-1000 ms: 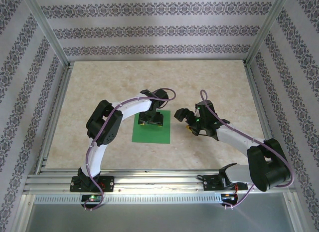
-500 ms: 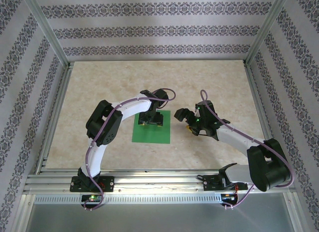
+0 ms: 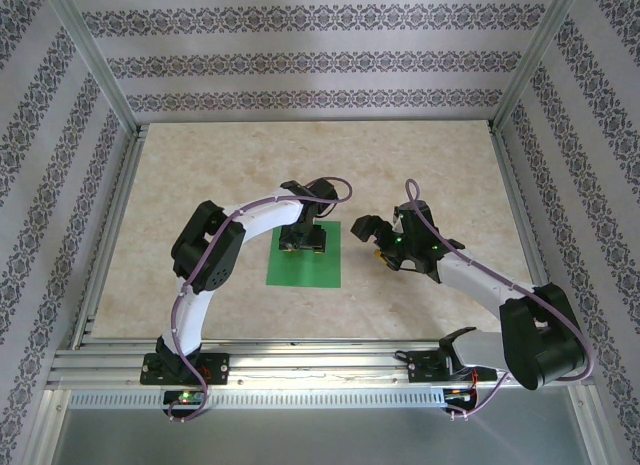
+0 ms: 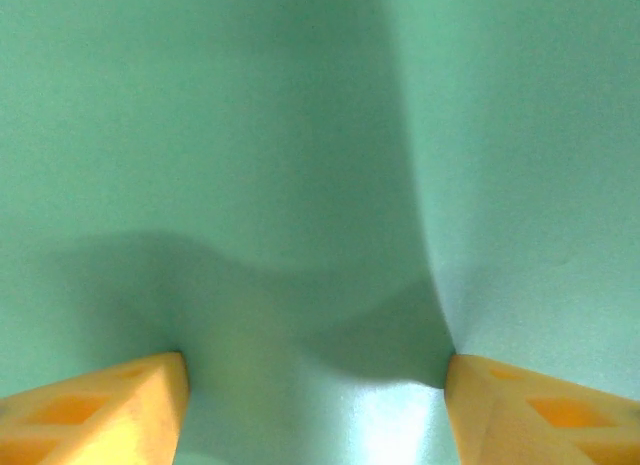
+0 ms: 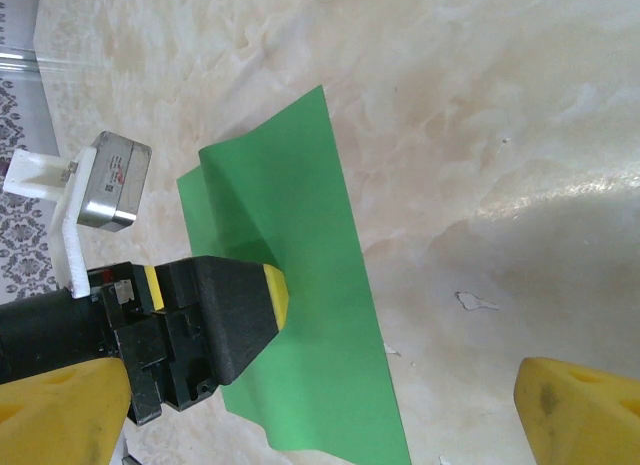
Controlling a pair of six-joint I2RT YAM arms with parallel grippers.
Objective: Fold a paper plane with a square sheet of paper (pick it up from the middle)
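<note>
**Colleague:** While the square sheet of paper [image 3: 305,267] is lying near the middle of the table [image 3: 200,175], what is your left gripper [image 3: 302,242] doing?

**Me:** I am pressing its fingertips [image 4: 130,397] onto the sheet, seemingly on the far half. The jaws are standing partway apart and the paper is humping up between them. I am judging that nothing is clamped yet.

**Colleague:** What is worrying you?

**Me:** I am thinking the thin paper may slide under the pads instead of buckling, so the jaws would meet on nothing. A pinch away from the centre would also be lifting it lopsided, and a stray crease would be spoiling the later folds.

**Colleague:** Anything crowding you?

**Me:** My right gripper [image 3: 372,241] is hovering just beside the sheet's right edge, jaws spread wide and holding nothing. It is sitting near the left one, so I am minding a knock between wrists. A small white fleck [image 5: 475,302] is lying on the table, apart from the sheet.
</note>
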